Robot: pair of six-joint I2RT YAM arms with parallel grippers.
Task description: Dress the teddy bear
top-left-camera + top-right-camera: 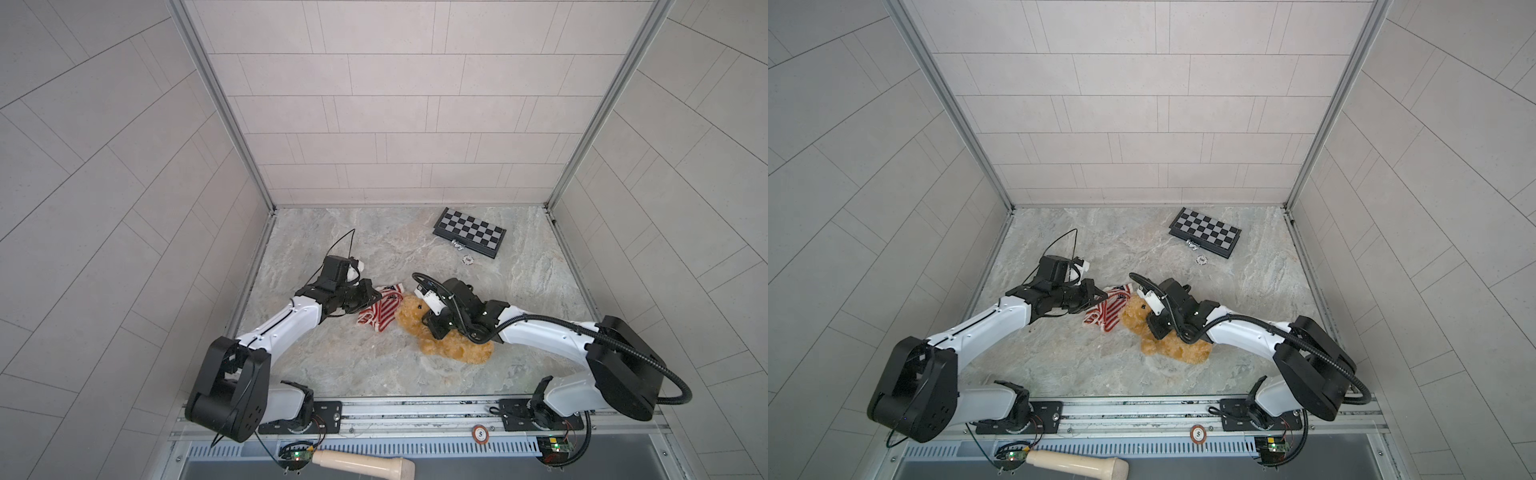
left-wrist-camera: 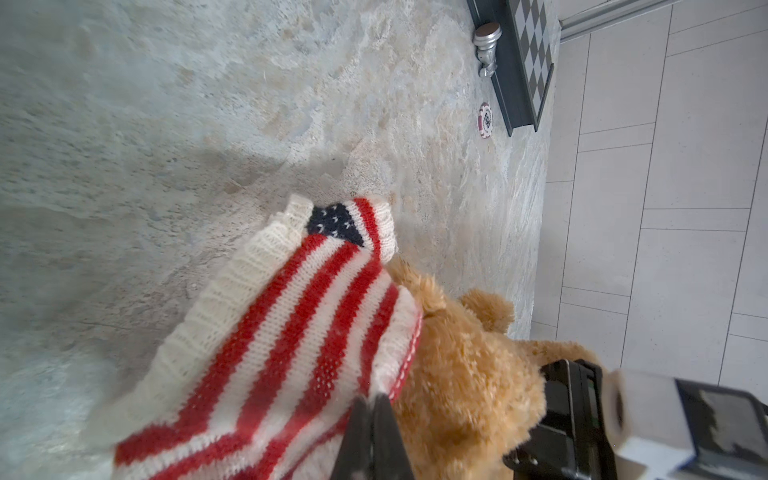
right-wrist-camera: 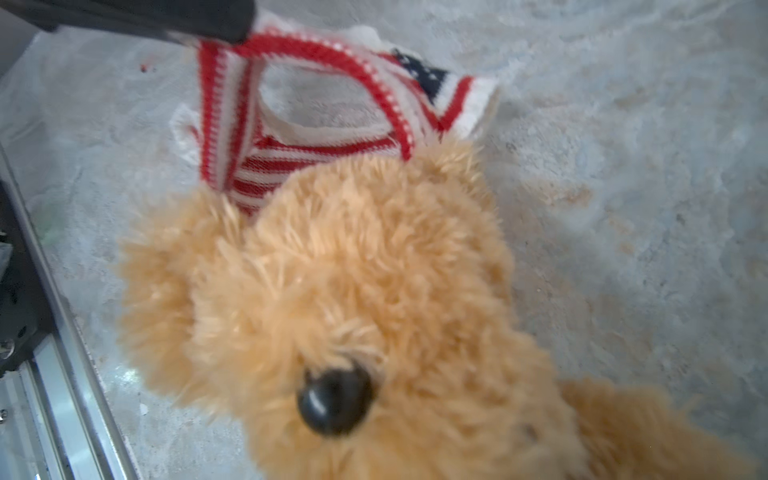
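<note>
"Golden plush, and nothing on it yet?"

"Nothing. The teddy bear (image 1: pixel 453 351) lay face up on the table (image 1: pixel 374 374), with the top of its head touching the sweater (image 1: pixel 384 309). The hem gaped open at its ears, but no part of the head or arms was inside, so I judged the dressing barely begun."

"And the arms?"

"The left gripper (image 1: pixel 376 296) reached in low, pinched tight on the sweater's edge and holding the opening up. The right gripper (image 1: pixel 431 323) was bent down over the bear's neck. I couldn't tell whether it gripped anything."
</note>
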